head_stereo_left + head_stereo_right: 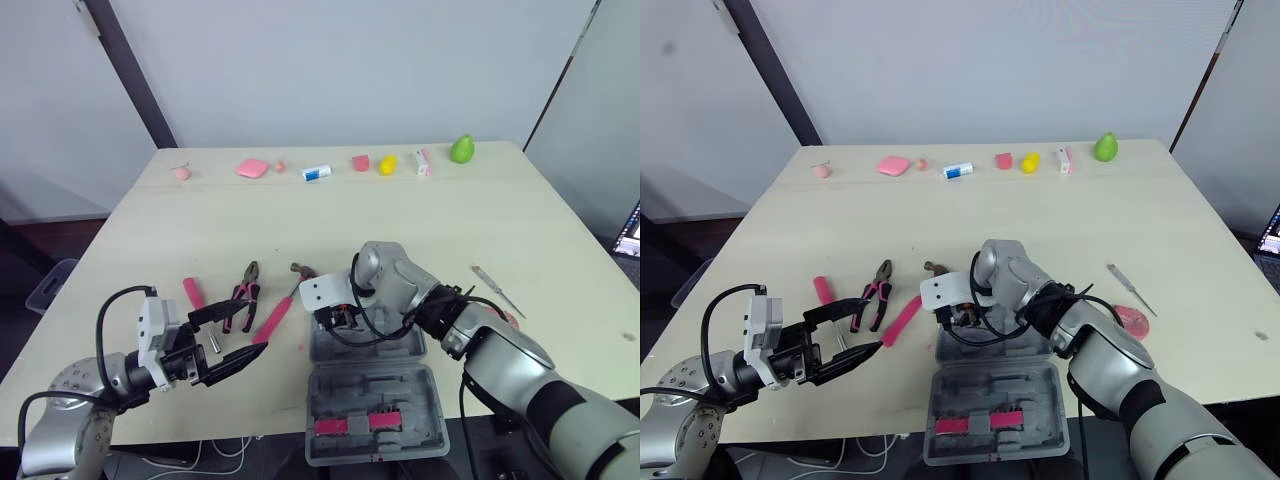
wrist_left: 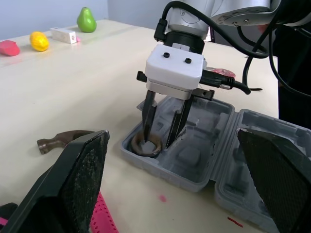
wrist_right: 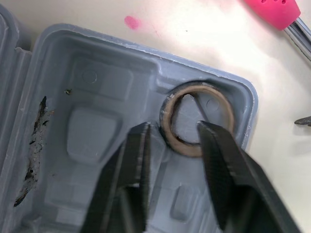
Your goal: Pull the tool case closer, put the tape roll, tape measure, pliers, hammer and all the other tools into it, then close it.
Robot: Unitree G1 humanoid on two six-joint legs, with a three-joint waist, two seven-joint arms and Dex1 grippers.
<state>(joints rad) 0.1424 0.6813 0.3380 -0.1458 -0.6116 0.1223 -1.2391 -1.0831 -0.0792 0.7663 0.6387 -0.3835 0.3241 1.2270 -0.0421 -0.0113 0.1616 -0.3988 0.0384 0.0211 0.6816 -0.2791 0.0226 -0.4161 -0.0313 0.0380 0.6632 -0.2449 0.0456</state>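
Note:
The grey tool case [image 1: 372, 388] lies open at the table's front centre. A brown tape roll [image 3: 197, 119] lies in a corner pocket of its far half. My right gripper [image 3: 172, 128] stands open over that pocket, its fingers [image 2: 148, 119] straddling one wall of the roll. My left gripper [image 1: 252, 330] hovers open at the front left, holding nothing. Just beyond it lie the pink-handled pliers [image 1: 243, 290], the pink-handled hammer [image 1: 274, 318] and a pink-handled screwdriver.
A thin metal tool [image 1: 497, 290] and a red round thing [image 1: 1130, 320] lie right of the case. Along the far edge stands a row of small items, from a peach one [image 1: 181, 172] to a green pear [image 1: 461, 149].

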